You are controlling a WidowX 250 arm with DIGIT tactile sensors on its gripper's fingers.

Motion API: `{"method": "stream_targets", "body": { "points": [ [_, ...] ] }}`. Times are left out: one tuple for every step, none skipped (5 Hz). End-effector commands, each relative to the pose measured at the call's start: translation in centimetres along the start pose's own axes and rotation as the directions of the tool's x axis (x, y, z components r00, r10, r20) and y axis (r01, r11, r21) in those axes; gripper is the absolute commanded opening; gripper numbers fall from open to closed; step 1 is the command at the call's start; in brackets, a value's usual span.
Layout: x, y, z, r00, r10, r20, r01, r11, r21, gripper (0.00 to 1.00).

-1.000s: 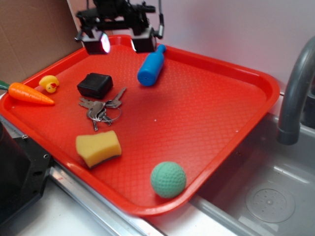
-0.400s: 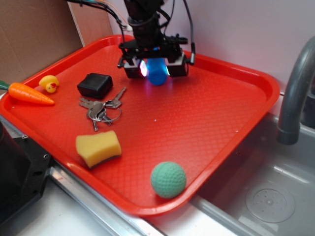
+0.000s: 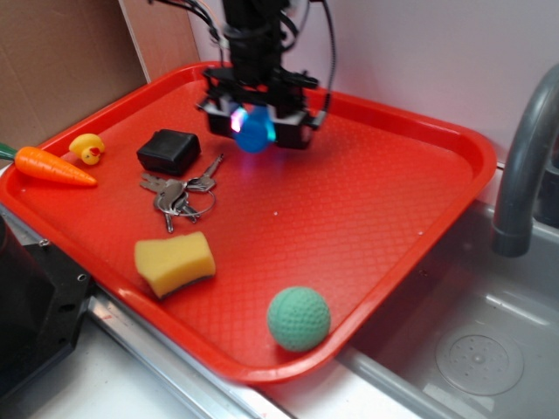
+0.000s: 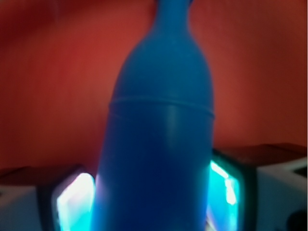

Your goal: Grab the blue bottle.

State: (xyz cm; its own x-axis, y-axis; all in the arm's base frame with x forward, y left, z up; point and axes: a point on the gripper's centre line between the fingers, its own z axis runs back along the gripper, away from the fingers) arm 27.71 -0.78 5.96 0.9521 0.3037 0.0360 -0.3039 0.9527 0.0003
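The blue bottle point(image 3: 254, 133) is between the lit pads of my gripper point(image 3: 254, 129) over the far middle of the red tray point(image 3: 376, 201). Only its round blue end shows between the fingers point(image 3: 290, 129) in the exterior view. In the wrist view the bottle point(image 4: 159, 130) fills the frame, neck pointing away. Both glowing pads point(image 4: 74, 202) press against its body, so my gripper point(image 4: 154, 204) is shut on it. I cannot tell whether it still touches the tray.
On the tray: a black box point(image 3: 169, 150), keys point(image 3: 179, 194), a yellow sponge point(image 3: 175, 262), a green dimpled ball point(image 3: 299, 319), a yellow duck point(image 3: 86, 148), an orange carrot point(image 3: 52, 166). A grey faucet point(image 3: 524, 166) and sink point(image 3: 476, 353) are to the right.
My gripper came from the tray's far edge down around the bottle, closed on it, and has since shifted a little left with the bottle between the pads.
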Motion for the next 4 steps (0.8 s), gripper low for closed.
{"method": "stream_targets", "body": {
  "points": [
    [-9.1,0.5,11.8,0.964,-0.237,0.122,0.242,0.970,-0.030,0.00],
    [-13.1,2.8,15.6,0.980,-0.170,0.103,0.184,0.973,-0.137,0.00],
    [-13.3,3.9,17.6,0.983,-0.154,0.099,0.170,0.971,-0.168,0.00],
    [-11.9,4.1,16.3,0.987,-0.151,0.063,0.159,0.976,-0.152,0.00]
  ]
}}
